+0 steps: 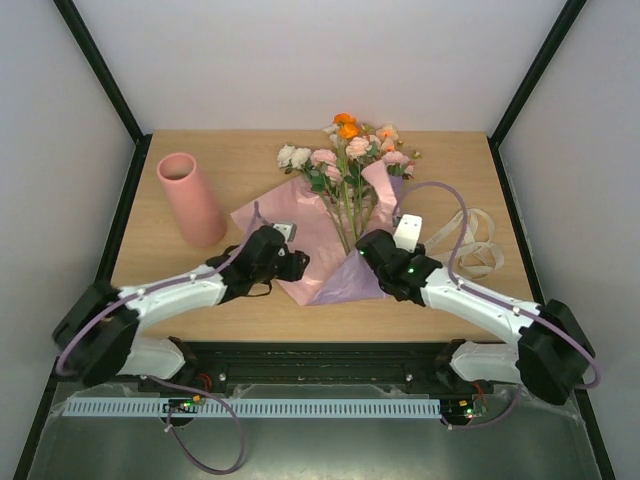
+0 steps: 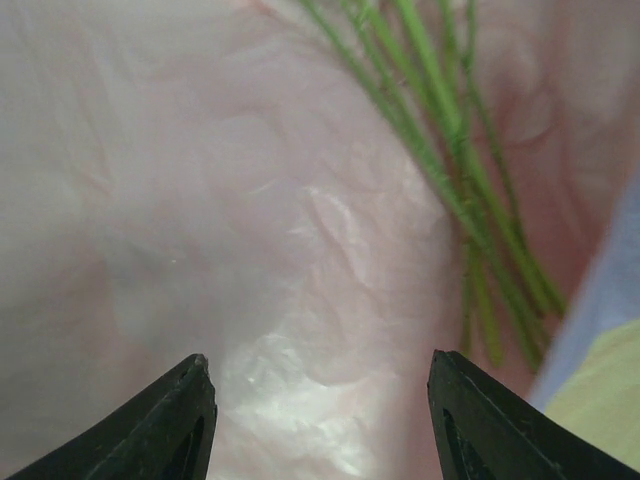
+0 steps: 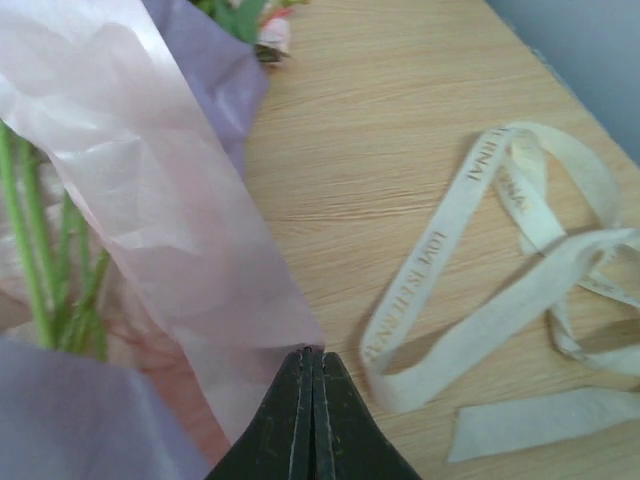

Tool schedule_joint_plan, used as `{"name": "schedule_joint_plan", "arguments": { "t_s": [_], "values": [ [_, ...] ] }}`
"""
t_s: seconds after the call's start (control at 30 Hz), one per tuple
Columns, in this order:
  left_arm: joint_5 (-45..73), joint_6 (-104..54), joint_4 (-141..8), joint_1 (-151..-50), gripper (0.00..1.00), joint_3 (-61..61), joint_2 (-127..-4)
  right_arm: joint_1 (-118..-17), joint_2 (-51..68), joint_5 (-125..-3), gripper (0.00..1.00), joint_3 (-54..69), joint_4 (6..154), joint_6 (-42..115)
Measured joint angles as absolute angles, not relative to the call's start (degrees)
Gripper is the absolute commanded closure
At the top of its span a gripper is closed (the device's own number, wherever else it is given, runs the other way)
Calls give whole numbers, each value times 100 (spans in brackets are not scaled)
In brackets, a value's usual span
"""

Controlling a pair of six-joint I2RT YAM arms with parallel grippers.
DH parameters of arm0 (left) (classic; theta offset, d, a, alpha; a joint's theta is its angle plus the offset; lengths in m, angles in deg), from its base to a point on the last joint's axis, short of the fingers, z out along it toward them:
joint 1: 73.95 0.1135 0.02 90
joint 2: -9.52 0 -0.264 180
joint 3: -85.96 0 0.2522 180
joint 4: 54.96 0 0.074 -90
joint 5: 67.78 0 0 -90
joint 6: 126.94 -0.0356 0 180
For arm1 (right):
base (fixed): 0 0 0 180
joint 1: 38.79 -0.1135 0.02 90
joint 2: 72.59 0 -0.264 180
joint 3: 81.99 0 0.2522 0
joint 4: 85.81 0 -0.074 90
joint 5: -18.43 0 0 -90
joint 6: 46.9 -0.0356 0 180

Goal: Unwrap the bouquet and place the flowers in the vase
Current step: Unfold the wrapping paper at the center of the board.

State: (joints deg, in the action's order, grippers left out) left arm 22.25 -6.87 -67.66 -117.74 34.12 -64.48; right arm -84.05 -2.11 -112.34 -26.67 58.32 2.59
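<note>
The bouquet lies mid-table with its glossy pink wrapping paper [image 1: 300, 215] spread open. The flowers [image 1: 345, 150], pink, cream and orange, point toward the back, and their green stems [image 2: 450, 150] rest on the sheet. My left gripper [image 2: 318, 365] hovers open just above the pink paper [image 2: 250, 200] left of the stems, with nothing between its fingers. My right gripper [image 3: 313, 352] is shut on the right edge of the pink sheet [image 3: 150, 180], beside the stems [image 3: 40, 250]. The salmon-pink vase [image 1: 190, 198] stands at the left, apart from both arms.
The untied cream ribbon [image 1: 480, 245] lies in loose loops on the wood at the right, close to my right gripper's tip [image 3: 450, 270]. The pink paper's lilac outer side shows where it is folded over. Black frame posts run along both table sides.
</note>
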Motion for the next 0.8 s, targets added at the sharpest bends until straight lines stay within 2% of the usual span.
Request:
{"name": "schedule_joint_plan", "arguments": {
  "t_s": [0.3, 0.37, 0.57, 0.8],
  "values": [
    [2627, -539, -6468, -11468, 14, 3351, -7995, -7742, -1481, -10961, 99, -3504, 5620, -928],
    [2741, -497, -6451, -11424, 10, 3351, -8093, -7605, -1715, -10801, 97, -3672, 5616, -1210],
    [2986, -344, -6289, -11350, 9, 3436, -8176, -7511, -2056, -10799, 70, -3970, 5373, -2211],
    [3058, -300, -6068, -11234, 9, 3543, -8176, -7506, -2869, -10974, 56, -3983, 4986, -2723]
  ]
}}
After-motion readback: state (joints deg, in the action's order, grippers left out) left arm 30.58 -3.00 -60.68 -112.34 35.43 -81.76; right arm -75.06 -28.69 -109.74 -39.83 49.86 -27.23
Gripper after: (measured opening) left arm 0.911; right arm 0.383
